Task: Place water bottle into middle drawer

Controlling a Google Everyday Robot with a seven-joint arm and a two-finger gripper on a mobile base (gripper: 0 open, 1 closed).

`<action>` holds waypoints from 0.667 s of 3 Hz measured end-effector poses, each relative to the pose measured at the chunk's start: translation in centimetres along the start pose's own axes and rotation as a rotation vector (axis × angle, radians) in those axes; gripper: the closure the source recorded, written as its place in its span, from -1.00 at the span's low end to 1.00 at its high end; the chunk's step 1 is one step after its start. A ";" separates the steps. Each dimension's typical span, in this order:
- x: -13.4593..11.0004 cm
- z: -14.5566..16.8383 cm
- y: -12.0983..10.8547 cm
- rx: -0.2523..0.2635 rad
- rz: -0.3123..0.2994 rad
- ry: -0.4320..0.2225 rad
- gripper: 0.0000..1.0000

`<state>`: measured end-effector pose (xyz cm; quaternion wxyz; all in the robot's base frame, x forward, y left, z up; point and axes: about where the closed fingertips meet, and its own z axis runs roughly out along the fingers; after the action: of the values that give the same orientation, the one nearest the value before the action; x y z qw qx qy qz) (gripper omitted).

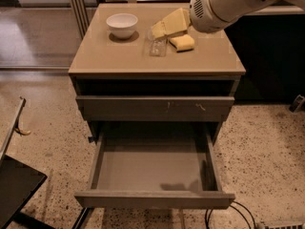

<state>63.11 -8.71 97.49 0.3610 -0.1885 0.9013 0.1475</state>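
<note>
The task is near its start, as I judge it: the middle drawer point(151, 168) is pulled out with no bottle in it, and the bottle point(157, 46) is on the cabinet top point(105, 56), between the bowl point(122, 24) and the sponge point(182, 42). So 3 steps are left: the grasp, the carry and the release. The arm point(224, 4) reaches in from the upper right and its gripper point(158, 31) hangs above the bottle; I cannot tell if it is touching it or not, nor if it is released or clenched.
</note>
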 end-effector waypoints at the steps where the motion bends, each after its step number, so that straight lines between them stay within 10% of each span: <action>1: -0.5 1.1 0.3 -0.003 0.023 0.004 -1.00; 2: -1.4 3.8 0.6 0.002 0.051 0.015 -1.00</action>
<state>66.02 -6.35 95.90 0.3505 -0.1660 0.9087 0.1542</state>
